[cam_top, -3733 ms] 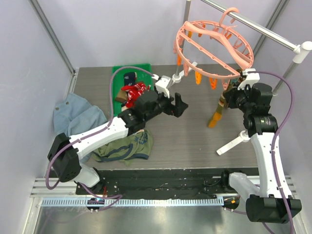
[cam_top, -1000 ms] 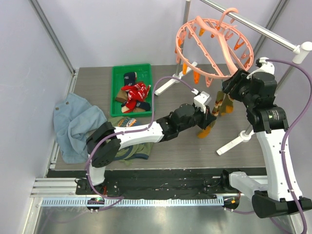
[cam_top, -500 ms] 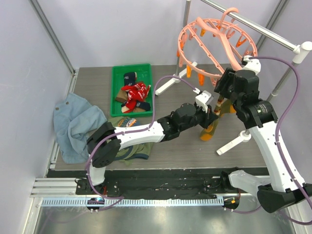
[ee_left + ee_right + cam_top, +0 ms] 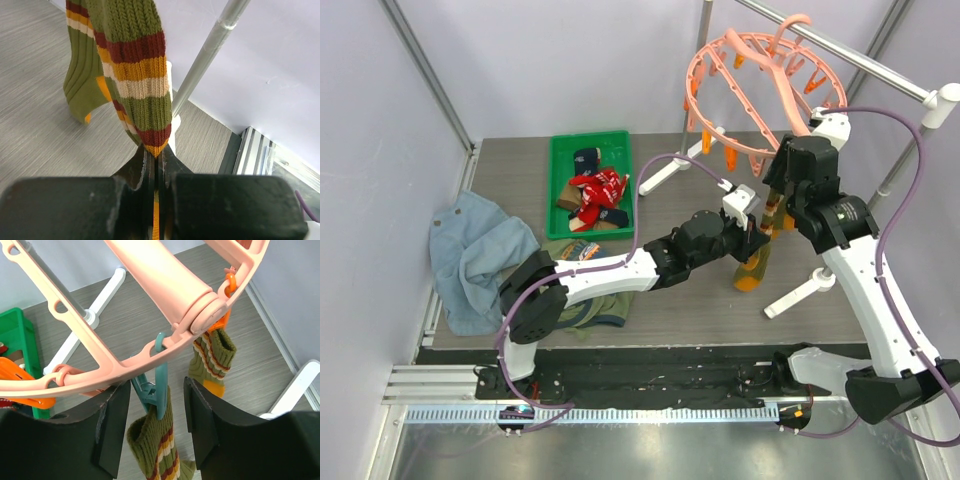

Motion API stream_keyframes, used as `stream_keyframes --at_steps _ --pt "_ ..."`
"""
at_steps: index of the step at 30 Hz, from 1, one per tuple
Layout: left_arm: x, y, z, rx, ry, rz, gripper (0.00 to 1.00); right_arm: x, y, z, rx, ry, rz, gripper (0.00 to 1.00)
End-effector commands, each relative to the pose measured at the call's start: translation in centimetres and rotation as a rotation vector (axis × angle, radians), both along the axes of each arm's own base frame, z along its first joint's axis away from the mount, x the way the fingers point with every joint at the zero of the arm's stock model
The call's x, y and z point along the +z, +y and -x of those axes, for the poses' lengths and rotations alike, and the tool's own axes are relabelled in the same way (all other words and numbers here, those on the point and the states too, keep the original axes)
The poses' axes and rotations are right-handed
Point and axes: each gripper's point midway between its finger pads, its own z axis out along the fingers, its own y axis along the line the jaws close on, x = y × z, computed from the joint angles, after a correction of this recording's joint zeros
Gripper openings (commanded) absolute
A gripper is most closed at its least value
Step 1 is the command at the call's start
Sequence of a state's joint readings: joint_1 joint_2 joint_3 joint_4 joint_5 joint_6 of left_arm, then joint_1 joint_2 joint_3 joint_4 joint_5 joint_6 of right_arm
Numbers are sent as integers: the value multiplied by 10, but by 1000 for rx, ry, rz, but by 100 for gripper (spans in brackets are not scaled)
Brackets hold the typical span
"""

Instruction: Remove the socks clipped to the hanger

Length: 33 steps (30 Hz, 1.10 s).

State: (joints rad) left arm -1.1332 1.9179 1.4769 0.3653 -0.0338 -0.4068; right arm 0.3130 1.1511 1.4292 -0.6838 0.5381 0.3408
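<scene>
Grey tabletop point(image 4: 510, 180) below, the olive striped sock point(image 4: 135, 75) hangs clipped under the hanger point(image 4: 165, 285), far right. Left gripper point(image 4: 154, 155) pinches its leg tight. Right gripper point(image 4: 156, 410) straddles a teal clip point(image 4: 160, 385), jaws apart. Next, likely: squeeze that clip, then tug down.

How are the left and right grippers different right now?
The left gripper is shut, the right gripper open. The left gripper pinches the leg of an olive striped sock; the right gripper straddles a teal clip without touching it. Both are up by the pink hanger.
</scene>
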Motion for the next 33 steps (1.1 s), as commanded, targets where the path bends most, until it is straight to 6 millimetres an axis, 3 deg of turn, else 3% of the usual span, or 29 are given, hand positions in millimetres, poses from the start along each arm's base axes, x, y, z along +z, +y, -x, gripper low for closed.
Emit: stream_keyframes --at_steps 1,7,12,13,16,18,22,28,33 --pt "29 -7 0 0 -53 58 0 26 -2 -9 -31 -90 2 54" --pt "30 -9 0 -3 -53 59 0 25 -3 -13 -52 -90 23 51" --pt "28 -11 2 -7 -49 58 0 23 -7 -14 -76 -96 46 31" --pt "28 -11 2 -7 -47 57 0 23 -7 -15 -77 -97 47 20" --pt "26 -9 2 2 -43 54 0 22 -7 -14 -78 -107 43 6" --pt "24 -6 0 14 -42 50 0 21 -7 -14 -79 -111 42 1" --pt "24 3 -4 51 -37 40 0 19 -2 -14 -51 -111 25 1" --pt "26 46 -34 187 -2 17 0 15 6 -13 -10 -118 -14 1" --pt "42 118 -92 355 14 -8 0 20 12 -11 22 -136 -33 1"
